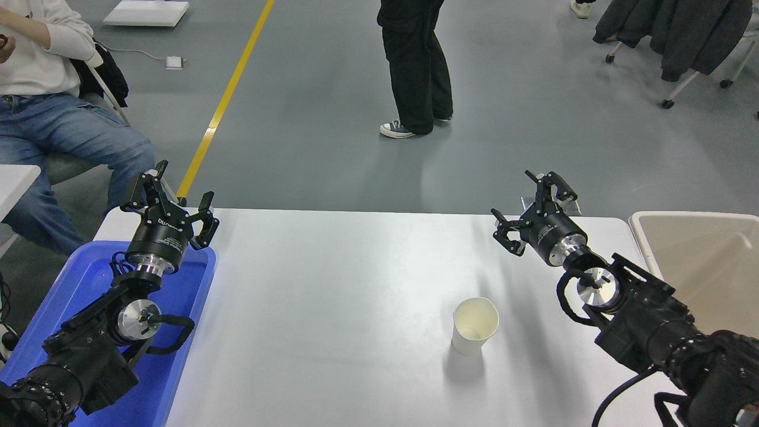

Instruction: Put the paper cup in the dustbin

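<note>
The small plain white tapered paper cup [474, 325] stands upright on the white counter [332, 284], mouth up and narrow base down, so its long axis runs vertical; its cream inside shows and its rim looks slightly bent out of round. It stands alone, touched by nothing.

By my reading, the task is at the reach stage: the cup is not yet grasped. The right hand [535, 209] hangs beyond the cup, toward the counter's far edge and a little to the cup's right, well apart from it, with its fingers spread wide and nothing between them. The large rectangular beige plastic dustbin [643, 228] sits off to the cup's right, past the counter's end.

The next move calls for bringing the right hand back and down to the cup, setting the spread fingers on either side of its wall, and closing gently, since thin paper will likely crush or tip under a hard or off-centre squeeze.

The left hand [169, 198] is parked far to the cup's left, fingers apart and empty, above the bright blue shallow plastic tray [89, 276].
</note>
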{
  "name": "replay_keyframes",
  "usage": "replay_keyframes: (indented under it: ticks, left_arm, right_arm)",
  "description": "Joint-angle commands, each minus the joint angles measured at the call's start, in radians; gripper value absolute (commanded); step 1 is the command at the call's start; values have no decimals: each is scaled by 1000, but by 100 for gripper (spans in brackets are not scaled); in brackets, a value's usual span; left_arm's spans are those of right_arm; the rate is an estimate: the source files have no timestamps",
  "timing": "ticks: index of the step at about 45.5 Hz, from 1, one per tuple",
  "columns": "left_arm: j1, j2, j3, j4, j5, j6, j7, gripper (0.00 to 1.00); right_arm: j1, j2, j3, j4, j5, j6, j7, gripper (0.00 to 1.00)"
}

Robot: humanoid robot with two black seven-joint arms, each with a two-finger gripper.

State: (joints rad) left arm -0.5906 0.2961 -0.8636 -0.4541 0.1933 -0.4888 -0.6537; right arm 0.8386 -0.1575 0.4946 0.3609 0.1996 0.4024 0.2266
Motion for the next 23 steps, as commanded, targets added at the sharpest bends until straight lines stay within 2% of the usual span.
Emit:
replay_keyframes:
  ticks: [1, 10, 23]
  left_arm:
    - [0, 0, 0, 0, 0, -1, 0, 100]
    - [0, 0, 0, 0, 0, -1, 0, 100]
    - [0, 0, 0, 0, 0, -1, 0, 100]
  right_arm:
    - [1, -163, -8, 304, -57, -60, 0, 100]
    - [1, -283, -24, 572, -265, -160, 0, 100]
    - [13, -458, -182, 792, -430, -192, 0, 100]
